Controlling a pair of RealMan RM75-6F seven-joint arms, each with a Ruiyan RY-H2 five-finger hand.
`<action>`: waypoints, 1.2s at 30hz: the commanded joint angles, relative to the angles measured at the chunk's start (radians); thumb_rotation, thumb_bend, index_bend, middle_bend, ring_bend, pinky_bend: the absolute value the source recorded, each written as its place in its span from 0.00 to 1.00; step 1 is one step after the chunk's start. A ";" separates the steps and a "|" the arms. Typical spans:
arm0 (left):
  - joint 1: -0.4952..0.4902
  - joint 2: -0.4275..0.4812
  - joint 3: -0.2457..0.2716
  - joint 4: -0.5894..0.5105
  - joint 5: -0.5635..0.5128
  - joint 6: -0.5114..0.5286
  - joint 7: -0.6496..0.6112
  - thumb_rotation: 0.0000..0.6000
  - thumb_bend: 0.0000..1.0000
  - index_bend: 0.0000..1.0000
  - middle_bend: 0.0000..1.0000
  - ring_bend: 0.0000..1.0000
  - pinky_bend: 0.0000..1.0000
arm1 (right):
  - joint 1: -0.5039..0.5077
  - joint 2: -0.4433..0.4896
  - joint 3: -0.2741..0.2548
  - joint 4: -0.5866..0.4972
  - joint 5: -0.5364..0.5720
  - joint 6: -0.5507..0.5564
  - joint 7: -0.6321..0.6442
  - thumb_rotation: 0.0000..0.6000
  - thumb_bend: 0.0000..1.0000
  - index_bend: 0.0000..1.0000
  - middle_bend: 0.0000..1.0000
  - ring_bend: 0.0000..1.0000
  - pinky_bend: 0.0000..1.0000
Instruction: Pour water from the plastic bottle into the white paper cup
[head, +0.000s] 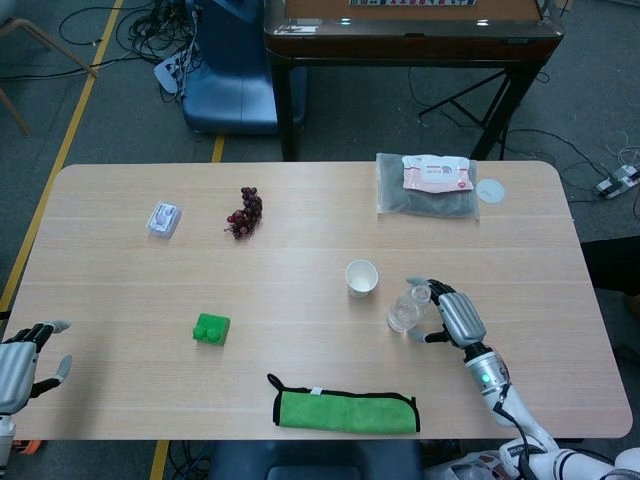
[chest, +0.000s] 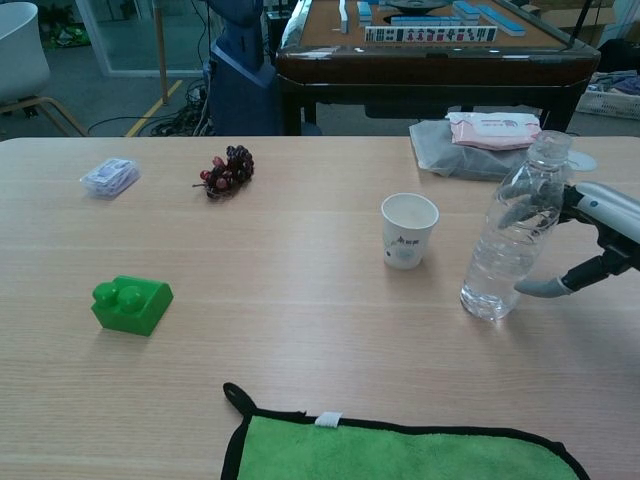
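Right hand: the right hand (head: 452, 317) sits at the plastic bottle's (chest: 508, 232) right side, its fingers (chest: 548, 287) spread apart and curved toward the bottle; one lower finger reaches the bottle's base area and an upper one lies by its shoulder, but whether they actually press it I cannot tell.
Left hand: the left hand (head: 22, 362) hovers by the near left edge of the surface (head: 300, 290), fingers apart, holding nothing.
Plastic bottle: clear, uncapped, leaning slightly, with a little water in the bottom; it stands between the right hand and the white paper cup (chest: 409, 229), just to the cup's right and a bit nearer the robot.
White paper cup: upright, open mouth up, apart from the bottle; a small printed motif shows on its side, too small to read.
Writing: a pink-and-white packet (head: 436, 173) at the far right lies on a grey bag (head: 425, 199); its print is not legible.
Other things: a green block (chest: 131, 303), a bunch of dark grapes (chest: 227, 170), a small clear packet (chest: 109, 176), and a green cloth (head: 346, 409) at the near edge.
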 joint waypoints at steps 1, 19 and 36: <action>0.000 0.000 0.000 0.000 0.000 -0.001 -0.001 1.00 0.32 0.31 0.35 0.38 0.55 | 0.006 -0.008 -0.002 0.012 0.001 -0.003 0.011 1.00 0.05 0.21 0.31 0.21 0.29; 0.002 0.003 -0.001 -0.002 -0.001 0.000 -0.008 1.00 0.32 0.31 0.35 0.38 0.55 | 0.031 -0.066 0.010 0.082 0.008 0.014 0.055 1.00 0.06 0.41 0.45 0.36 0.44; 0.002 0.003 -0.003 -0.001 -0.001 0.001 -0.012 1.00 0.32 0.32 0.35 0.38 0.55 | 0.044 0.089 0.031 -0.063 0.046 -0.009 -0.126 1.00 0.13 0.51 0.56 0.47 0.53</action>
